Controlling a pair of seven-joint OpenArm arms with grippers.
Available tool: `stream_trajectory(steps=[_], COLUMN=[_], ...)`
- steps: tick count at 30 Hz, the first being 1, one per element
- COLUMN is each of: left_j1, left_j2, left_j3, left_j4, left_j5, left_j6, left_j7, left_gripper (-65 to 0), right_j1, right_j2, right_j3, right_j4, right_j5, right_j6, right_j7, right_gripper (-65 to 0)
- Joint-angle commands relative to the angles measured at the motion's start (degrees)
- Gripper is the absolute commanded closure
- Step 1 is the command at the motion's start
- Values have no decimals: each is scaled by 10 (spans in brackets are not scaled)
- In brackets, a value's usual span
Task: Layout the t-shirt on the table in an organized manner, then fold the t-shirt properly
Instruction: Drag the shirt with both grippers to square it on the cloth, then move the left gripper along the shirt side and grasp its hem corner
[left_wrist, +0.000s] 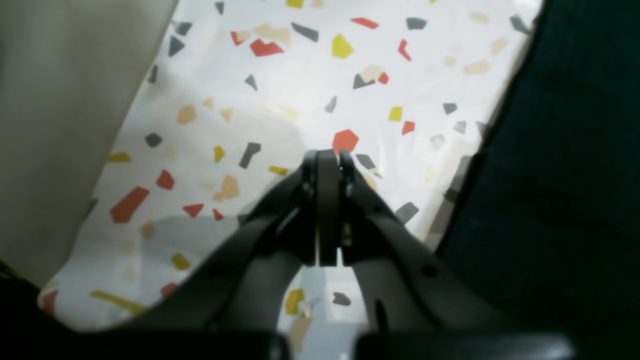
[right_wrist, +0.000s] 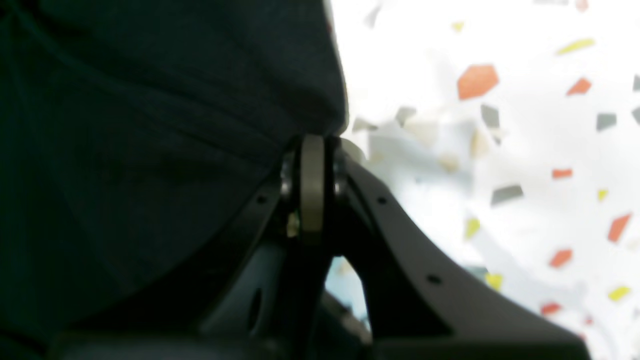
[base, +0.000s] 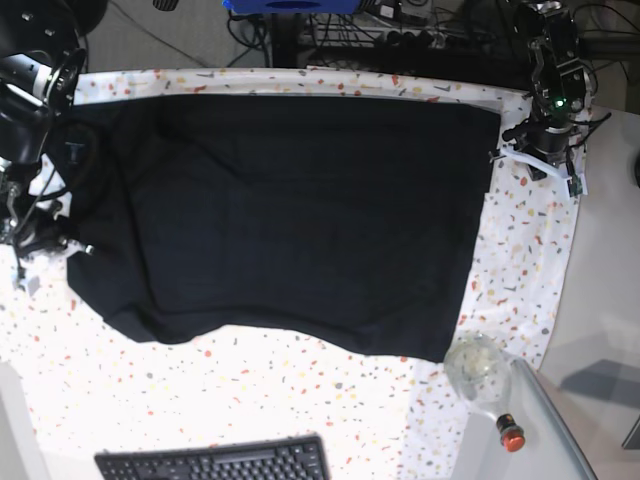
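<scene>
T-shirt (base: 300, 210): spread across the surface (base: 300, 400). Right pincer (right_wrist: 312, 145) clamped on its edge; left pincer (left_wrist: 327, 160) together, empty. Risk: thin hold slips, hem bunches.

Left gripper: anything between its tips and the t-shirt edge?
Only bare table. In the left wrist view the shut left gripper sits over speckled cloth, apart from the t-shirt edge.

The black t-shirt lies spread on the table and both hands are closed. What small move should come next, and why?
Probably the right hand, shut at the t-shirt edge, should draw that edge gently outward. In the base view the near hem sags and curves on that side, so the shirt is not yet flat on the table. The left hand is shut over bare cloth, apart from the shirt, holding nothing.
</scene>
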Motion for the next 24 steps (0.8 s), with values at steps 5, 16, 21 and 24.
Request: stream_trajectory(steps=[5,16,21,24], left_j1=[-42,-278,-373,-407], left_j2=[-9,-41,-22,-13], left_j3=[0,145,150,150], left_j4=[9,-163,-299,-389], left_j5=[-1,-7,-6,-1], left_j6=[-2,-3,-2,-2], left_j7=[8,72,32,-35], left_gripper=[0,-89,-400,-525], right_j1=[5,3,3,-4], right_j2=[9,9,9,10], right_j3=[-3,-4,-19,-45], right_j4=[106,264,282,282], right_j5=[7,6,5,5], right_j6=[4,9,10,10], right_j7=[-27,-104,-113,-109], right_gripper=[0,0,0,0])
